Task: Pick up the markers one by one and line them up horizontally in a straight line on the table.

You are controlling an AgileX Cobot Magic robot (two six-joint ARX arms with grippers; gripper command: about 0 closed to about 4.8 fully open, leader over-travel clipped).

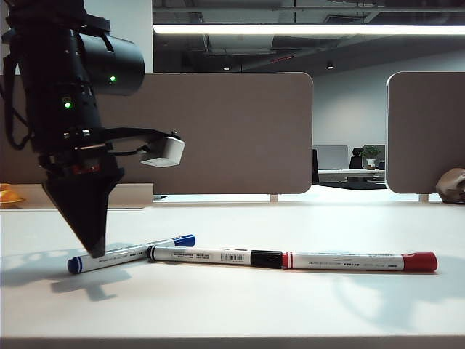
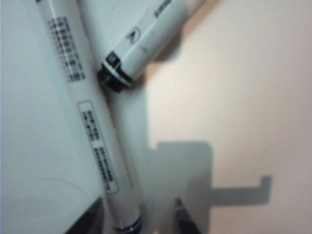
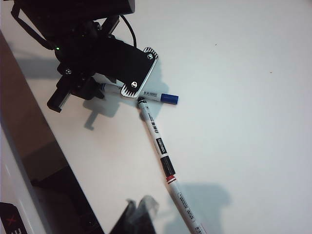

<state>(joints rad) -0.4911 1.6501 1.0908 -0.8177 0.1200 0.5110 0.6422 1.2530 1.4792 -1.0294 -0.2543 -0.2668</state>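
Three markers lie on the white table (image 1: 254, 305). The blue-capped marker (image 1: 138, 251) slants at the left, and its barrel almost touches the black-capped marker (image 1: 211, 255). The red-capped marker (image 1: 349, 262) continues end to end to the right of the black-capped marker. My left gripper (image 1: 94, 251) points down over the blue marker's tail end. In the left wrist view the left gripper (image 2: 139, 224) is open, with the blue marker's barrel (image 2: 97, 146) lying between the fingers with a gap on each side. My right gripper (image 3: 141, 208) hangs shut and empty high above the table.
Grey-brown divider panels (image 1: 232, 131) (image 1: 429, 131) stand along the back of the table. An orange object (image 1: 9, 195) sits at the far left edge. The table's edge and a dark drop (image 3: 44, 161) run close to the right gripper.
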